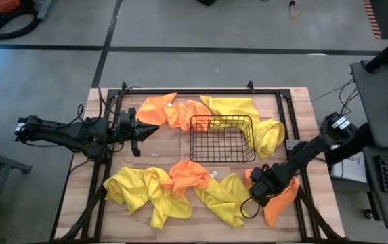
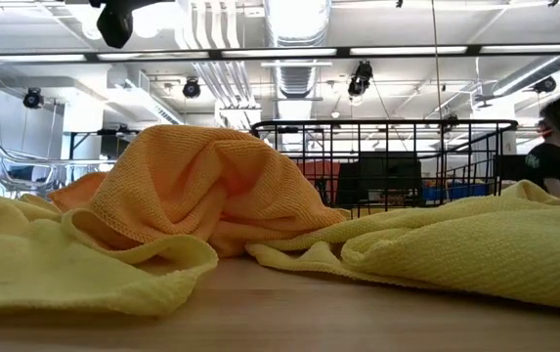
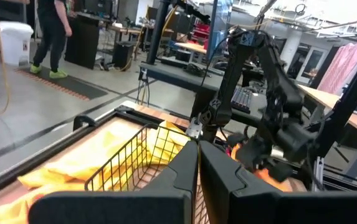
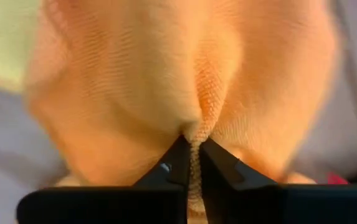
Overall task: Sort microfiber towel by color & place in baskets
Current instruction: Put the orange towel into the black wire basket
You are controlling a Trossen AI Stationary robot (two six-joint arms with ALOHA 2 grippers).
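Observation:
Yellow and orange microfiber towels lie crumpled around a black wire basket (image 1: 224,139) in the middle of the table. A clear basket (image 2: 6,166) shows faintly at the left. At the near right lies an orange towel (image 1: 278,202), and my right gripper (image 1: 256,193) points down onto it, shut on it. My left gripper (image 1: 154,129) hovers level at the left of the wire basket, shut and holding nothing. In the low view an orange towel (image 2: 201,181) is heaped on yellow ones (image 2: 455,249). My right gripper pinches a small raised fold (image 4: 194,127) of the orange towel between its two fingertips. The fingers come from above, pointing down. The cloth puckers up into the tips, and the rest of the towel spreads out below on the table.
Along the far edge lie an orange towel (image 1: 161,108) and a yellow one (image 1: 233,107). Another yellow one (image 1: 271,135) lies right of the wire basket. The near edge holds yellow (image 1: 139,190), orange (image 1: 190,176) and yellow (image 1: 224,198) towels. A person (image 3: 53,31) stands beyond the table.

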